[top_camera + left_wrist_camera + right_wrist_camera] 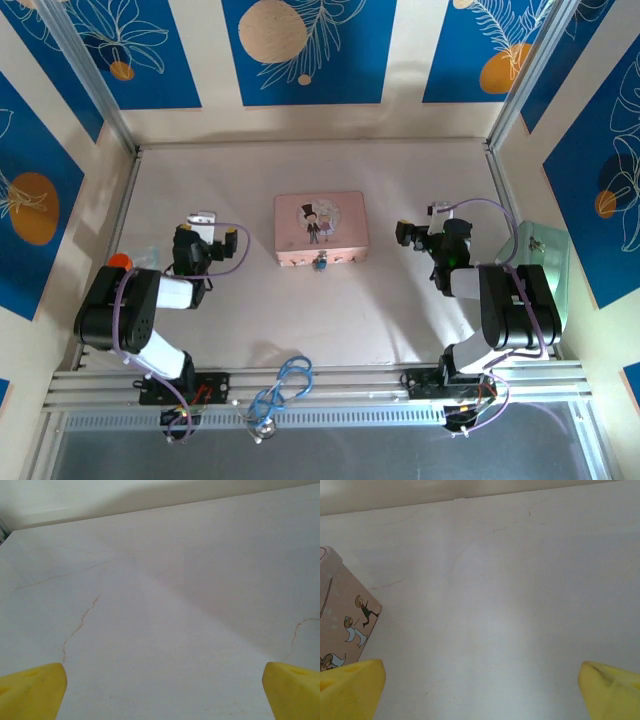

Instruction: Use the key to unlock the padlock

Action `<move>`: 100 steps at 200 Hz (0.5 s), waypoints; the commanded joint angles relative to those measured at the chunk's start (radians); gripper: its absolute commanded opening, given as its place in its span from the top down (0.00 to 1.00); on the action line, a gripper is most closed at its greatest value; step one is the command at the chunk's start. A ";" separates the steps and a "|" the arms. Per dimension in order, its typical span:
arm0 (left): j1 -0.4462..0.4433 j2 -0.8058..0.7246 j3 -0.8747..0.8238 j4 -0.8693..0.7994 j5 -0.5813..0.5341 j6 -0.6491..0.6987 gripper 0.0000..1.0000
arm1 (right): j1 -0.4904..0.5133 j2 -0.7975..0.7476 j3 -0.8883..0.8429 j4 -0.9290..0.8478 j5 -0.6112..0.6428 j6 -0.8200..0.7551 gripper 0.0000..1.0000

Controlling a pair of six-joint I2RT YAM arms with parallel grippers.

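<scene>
Fingertips (30, 690) of the left gripper (160, 692), yellow, sitting far apart at the wrist view's lower corners. Gaping wide, gripping nothing, hanging over the bare cracked table (160, 605). Right gripper (480, 692): likewise spreading wide and holding nothing. Catching, at the left of its wrist view, a corner of the pink tin (342, 625) with small cartoon figures on its side.

Seeing more from above: padlock (321, 262) resting against the middle of the pink tin's near edge, between the two grippers and apart from both. Lying shut, that tin, hiding any contents. Sitting beside the right arm, by the wall: pale green tin (545, 255), its inside not showing.
</scene>
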 commanded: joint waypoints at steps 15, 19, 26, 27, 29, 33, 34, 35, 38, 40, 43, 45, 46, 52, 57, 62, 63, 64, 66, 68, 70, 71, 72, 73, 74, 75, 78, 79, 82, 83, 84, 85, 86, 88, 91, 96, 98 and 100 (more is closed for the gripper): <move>0.015 0.004 0.007 0.012 0.017 0.002 0.00 | 0.002 -0.001 0.002 0.025 0.001 -0.016 0.01; 0.014 0.004 0.007 0.012 0.017 0.002 0.00 | 0.002 -0.001 0.002 0.026 0.001 -0.016 0.01; 0.015 0.004 0.006 0.014 0.017 0.002 0.01 | 0.002 -0.001 0.002 0.025 0.001 -0.016 0.01; 0.015 0.004 0.006 0.014 0.017 0.002 0.00 | 0.002 -0.001 0.002 0.025 0.001 -0.016 0.01; 0.015 0.004 0.006 0.014 0.017 0.002 0.01 | 0.002 -0.001 0.002 0.025 0.001 -0.016 0.01; 0.014 0.004 0.006 0.014 0.017 0.002 0.00 | 0.002 -0.001 0.002 0.026 0.001 -0.016 0.01; 0.014 0.004 0.006 0.014 0.017 0.002 0.00 | 0.002 -0.001 0.002 0.026 0.001 -0.016 0.01; 0.014 0.004 0.006 0.014 0.017 0.002 0.00 | 0.002 -0.002 0.002 0.026 0.001 -0.016 0.01; 0.015 0.004 0.006 0.014 0.017 0.002 0.00 | 0.002 -0.001 0.002 0.026 0.001 -0.016 0.01; 0.014 0.004 0.007 0.014 0.017 0.001 0.00 | 0.002 -0.001 0.001 0.026 0.001 -0.016 0.01; 0.015 0.004 0.007 0.013 0.016 0.000 0.00 | 0.002 -0.001 0.002 0.025 0.001 -0.016 0.01; 0.016 0.004 0.007 0.012 0.013 -0.002 0.01 | 0.002 -0.001 0.001 0.026 0.001 -0.016 0.01; 0.016 0.004 0.007 0.011 0.012 -0.003 0.00 | 0.002 -0.002 0.001 0.025 0.000 -0.016 0.01; 0.017 0.004 0.008 0.011 0.008 -0.005 0.00 | 0.001 -0.001 0.001 0.025 0.001 -0.016 0.01; 0.017 0.004 0.009 0.011 0.008 -0.006 0.00 | 0.001 -0.002 0.001 0.026 0.001 -0.016 0.01; 0.017 0.004 0.009 0.011 0.008 -0.005 0.00 | 0.001 -0.001 0.001 0.025 0.001 -0.016 0.01; 0.017 0.004 0.009 0.011 0.008 -0.005 0.00 | 0.001 -0.001 0.001 0.026 0.000 -0.016 0.01; 0.017 0.004 0.009 0.011 0.008 -0.005 0.00 | 0.001 -0.001 0.002 0.024 0.000 -0.016 0.01; 0.017 0.004 0.008 0.010 0.008 -0.005 0.00 | 0.001 -0.001 0.002 0.024 0.000 -0.016 0.01; 0.017 0.004 0.009 0.010 0.008 -0.005 0.00 | 0.001 -0.001 0.001 0.024 0.000 -0.016 0.01; 0.017 0.003 0.008 0.009 0.007 -0.005 0.00 | 0.001 -0.001 0.003 0.024 0.000 -0.016 0.01; 0.017 0.004 0.007 0.009 0.007 -0.006 0.00 | 0.001 -0.001 0.003 0.023 0.000 -0.016 0.01; 0.017 0.004 0.007 0.009 0.007 -0.006 0.00 | 0.001 -0.001 0.003 0.024 0.000 -0.016 0.01; 0.017 0.004 0.007 0.009 0.007 -0.005 0.00 | 0.001 -0.001 0.003 0.024 0.000 -0.016 0.01; 0.018 0.004 0.007 0.009 0.008 -0.005 0.00 | 0.001 -0.001 0.002 0.024 0.000 -0.016 0.01; 0.018 0.004 0.008 0.009 0.007 -0.005 0.00 | 0.001 -0.001 0.003 0.024 0.000 -0.016 0.01; 0.017 0.004 0.009 0.009 0.008 -0.005 0.00 | 0.001 -0.001 0.003 0.024 0.000 -0.016 0.01; 0.017 0.003 0.009 0.009 0.008 -0.005 0.00 | 0.001 -0.001 0.002 0.024 0.000 -0.016 0.01; 0.017 0.004 0.010 0.008 0.008 -0.005 0.01 | 0.001 -0.001 0.003 0.023 0.000 -0.016 0.01; 0.017 0.004 0.010 0.008 0.008 -0.005 0.01 | 0.001 -0.002 0.003 0.023 -0.001 -0.016 0.01; 0.017 0.004 0.010 0.007 0.008 -0.005 0.01 | 0.001 -0.002 0.003 0.023 -0.001 -0.016 0.01; 0.017 0.005 0.010 0.007 0.008 -0.005 0.00 | 0.001 -0.002 0.003 0.023 -0.001 -0.016 0.01; 0.017 0.005 0.010 0.006 0.008 -0.005 0.00 | 0.001 -0.002 0.003 0.023 -0.001 -0.015 0.01; 0.017 0.004 0.010 0.007 0.008 -0.005 0.00 | 0.001 -0.001 0.003 0.024 -0.001 -0.016 0.01; 0.017 0.004 0.010 0.008 0.009 -0.005 0.01 | 0.001 -0.001 0.003 0.023 0.000 -0.016 0.01; 0.017 0.004 0.010 0.008 0.010 -0.006 0.00 | 0.001 -0.001 0.003 0.024 0.000 -0.016 0.01; 0.018 0.004 0.010 0.008 0.010 -0.007 0.01 | 0.001 -0.001 0.002 0.023 0.000 -0.016 0.01; 0.020 0.004 0.010 0.008 0.010 -0.007 0.01 | 0.001 -0.001 0.003 0.024 0.000 -0.016 0.01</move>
